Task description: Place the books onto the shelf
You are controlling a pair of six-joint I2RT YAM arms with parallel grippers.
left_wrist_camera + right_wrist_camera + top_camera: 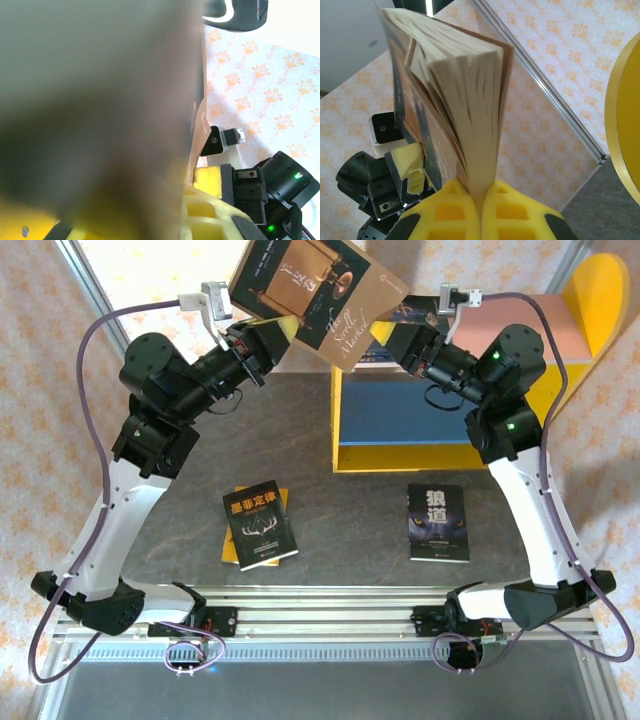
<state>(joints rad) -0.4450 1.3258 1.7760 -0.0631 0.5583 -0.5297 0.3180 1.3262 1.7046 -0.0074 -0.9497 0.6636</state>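
The left tool (283, 328) and right tool (385, 333) each clench an edge of the brown book (315, 295), held in the air near the shelf (600, 290). If the arms move out of step, the thin cover may bend, tear or slip free and drop towards the black book (260, 525) on the table (350, 520)

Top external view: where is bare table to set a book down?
Bare table lies between the black book and the wolf book, before the shelf. Another patch: behind the black book, left of the shelf. Crowded at the back: left gripper and right gripper clamp the brown book above the shelf's left end.
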